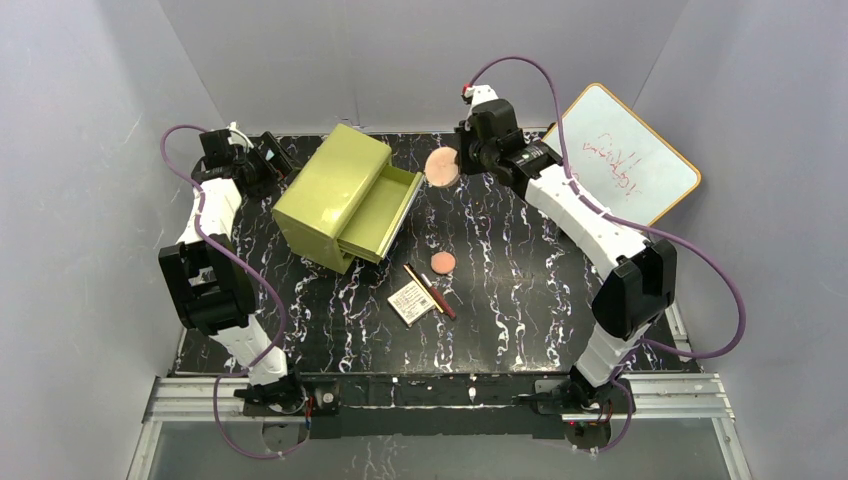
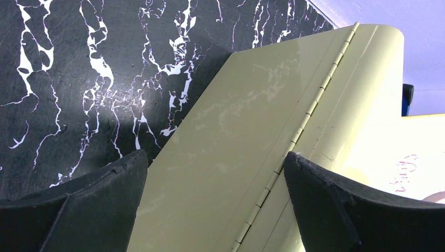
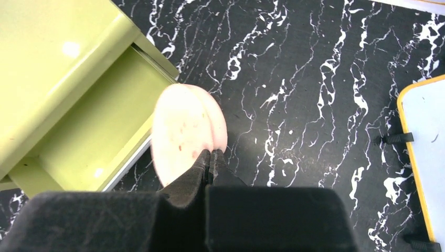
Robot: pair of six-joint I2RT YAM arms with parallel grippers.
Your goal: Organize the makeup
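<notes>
Pinches larger disc point(image 3: 183, 131) in right gripper point(image 3: 211, 157), jaws closed tight on its edge, just beside open drawer point(image 1: 385, 210) of olive-green box point(image 1: 325, 190). Spreads left gripper point(image 2: 215, 163) wide over box's hinged face. Shows smaller disc point(image 1: 442, 263), cream palette point(image 1: 411, 301), gold pencil point(image 1: 415, 282) and dark red pencil point(image 1: 441, 298) lying on table point(image 1: 540, 300), pencils just beside palette, smaller disc near them.

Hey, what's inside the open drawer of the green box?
Only bare green floor shows in the drawer; nothing lies on it. Any part under the box top is hidden.
</notes>
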